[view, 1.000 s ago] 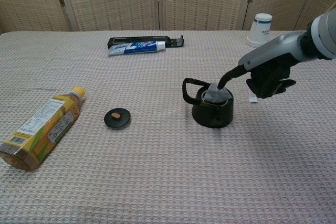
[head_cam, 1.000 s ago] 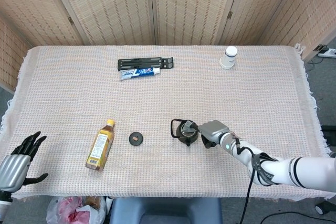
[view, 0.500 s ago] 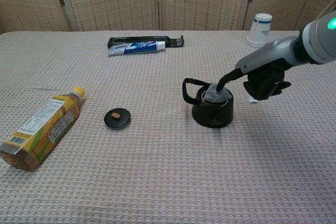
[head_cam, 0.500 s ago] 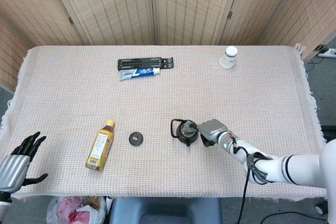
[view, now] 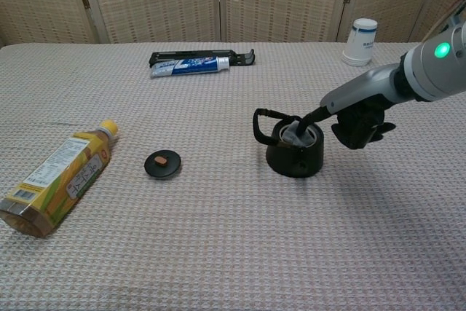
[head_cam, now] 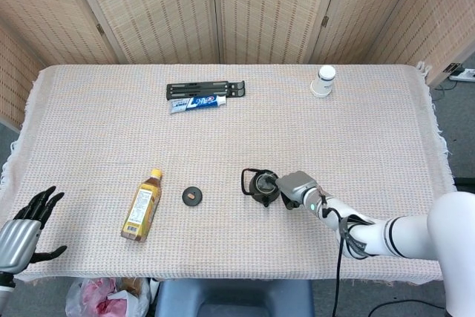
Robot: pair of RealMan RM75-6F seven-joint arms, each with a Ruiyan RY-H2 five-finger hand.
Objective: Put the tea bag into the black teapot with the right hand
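Observation:
The black teapot [view: 295, 152] stands lidless near the middle of the table, handle to the left; the head view shows it at teapot [head_cam: 261, 187]. The pale tea bag [view: 294, 134] sits low in its opening. My right hand [view: 360, 121] hovers just right of the pot. One finger reaches down into the opening and presses on the bag, while the other fingers are curled in. In the head view the right hand [head_cam: 297, 187] touches the pot's right side. My left hand [head_cam: 26, 231] hovers at the table's near left corner, fingers spread, holding nothing.
The teapot's round black lid [view: 162, 164] lies left of the pot. A yellow drink bottle [view: 62, 176] lies on its side further left. A toothpaste tube [view: 191, 66] and a black stand [view: 200, 55] lie at the back, and a white cup [view: 362, 41] stands back right.
The right hand has dropped lower and its finger has pushed the tea bag deeper into the pot. The small white tag beside the hand is no longer visible.

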